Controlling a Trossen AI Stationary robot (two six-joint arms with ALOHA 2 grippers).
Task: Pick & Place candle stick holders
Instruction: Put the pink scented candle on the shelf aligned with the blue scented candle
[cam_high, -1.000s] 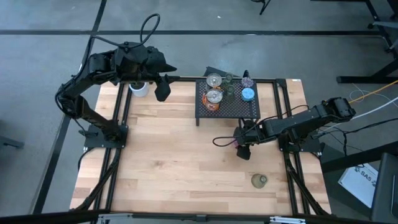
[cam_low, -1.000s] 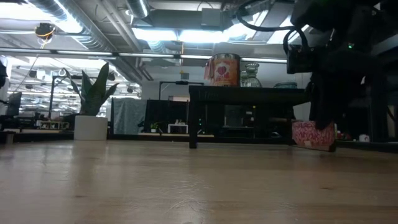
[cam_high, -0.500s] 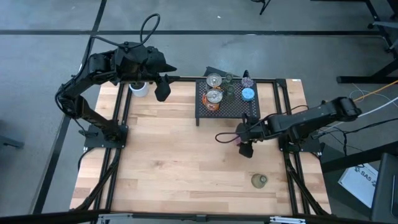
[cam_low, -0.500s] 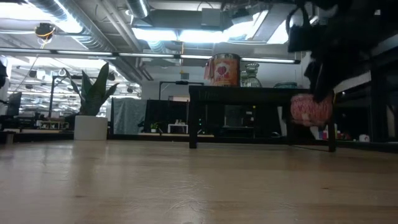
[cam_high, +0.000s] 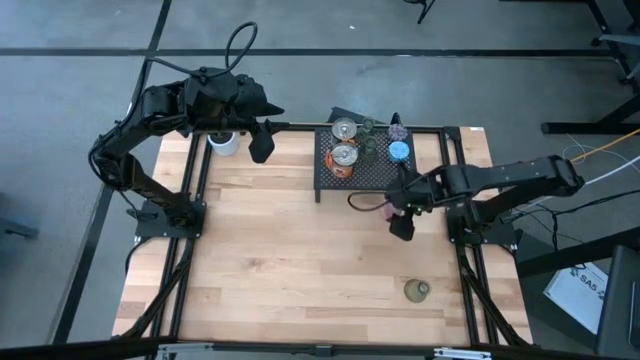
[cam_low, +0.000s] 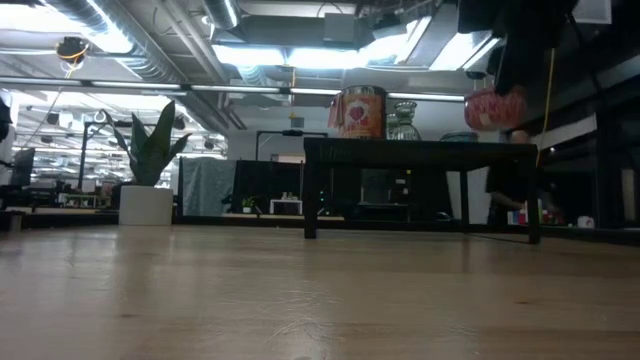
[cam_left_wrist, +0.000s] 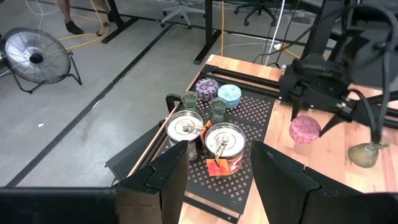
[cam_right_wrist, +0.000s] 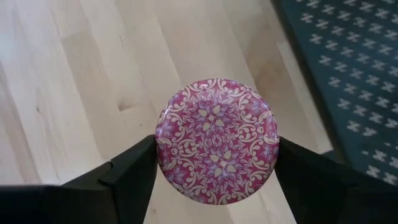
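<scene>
The wooden table carries the black mesh rack at its far edge. The right pincer is clamped on the pink candle stick holder, held above the table just beside the rack. The left pincer is held apart, empty, near the plant pot.

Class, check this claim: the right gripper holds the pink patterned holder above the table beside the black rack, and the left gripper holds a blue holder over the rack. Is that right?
One part is wrong. The left gripper holds nothing; the left wrist view shows bare fingers, and the blue holder sits on the black rack. The right gripper does hold the pink patterned holder beside the rack.
</scene>
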